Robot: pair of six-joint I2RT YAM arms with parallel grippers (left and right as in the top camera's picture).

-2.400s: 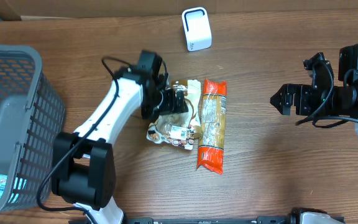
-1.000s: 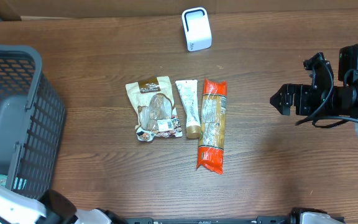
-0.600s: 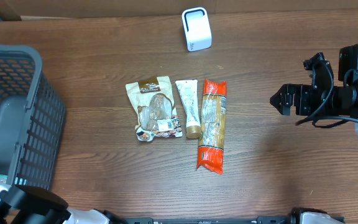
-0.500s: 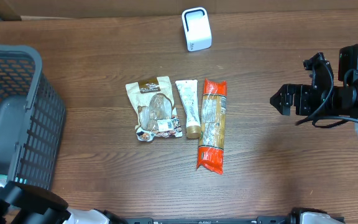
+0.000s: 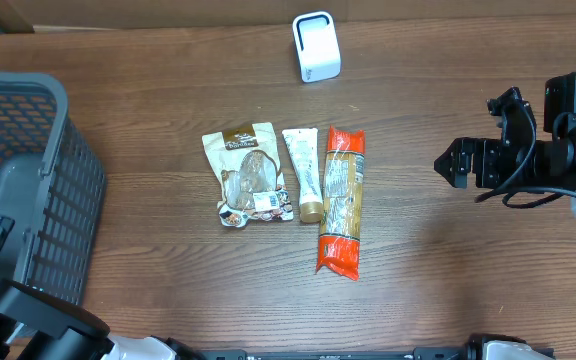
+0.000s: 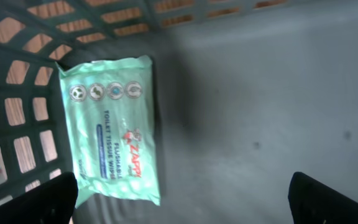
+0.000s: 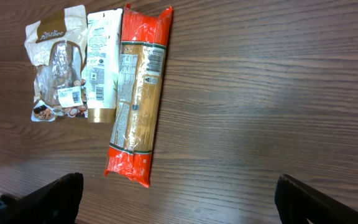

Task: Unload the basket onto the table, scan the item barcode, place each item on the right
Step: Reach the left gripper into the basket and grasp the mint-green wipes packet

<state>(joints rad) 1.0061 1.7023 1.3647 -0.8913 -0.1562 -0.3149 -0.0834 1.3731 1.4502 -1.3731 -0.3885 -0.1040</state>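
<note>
Right arm (image 5: 568, 150) sits at the 3 o'clock edge of the overhead view, forearm level. I read the right gripper (image 5: 455, 162) as pointing toward 9 o'clock, jaws spread wide and gripping nothing. In its wrist view both dark fingers (image 7: 42, 198) sit at the lower corners, far apart.

Left arm (image 5: 28, 325) is folded into the 8 o'clock corner, mostly out of frame. Left gripper (image 6: 182, 200) faces down, jaws fully apart, fingertips at 7 and 5 o'clock of its wrist view, nothing held.
</note>
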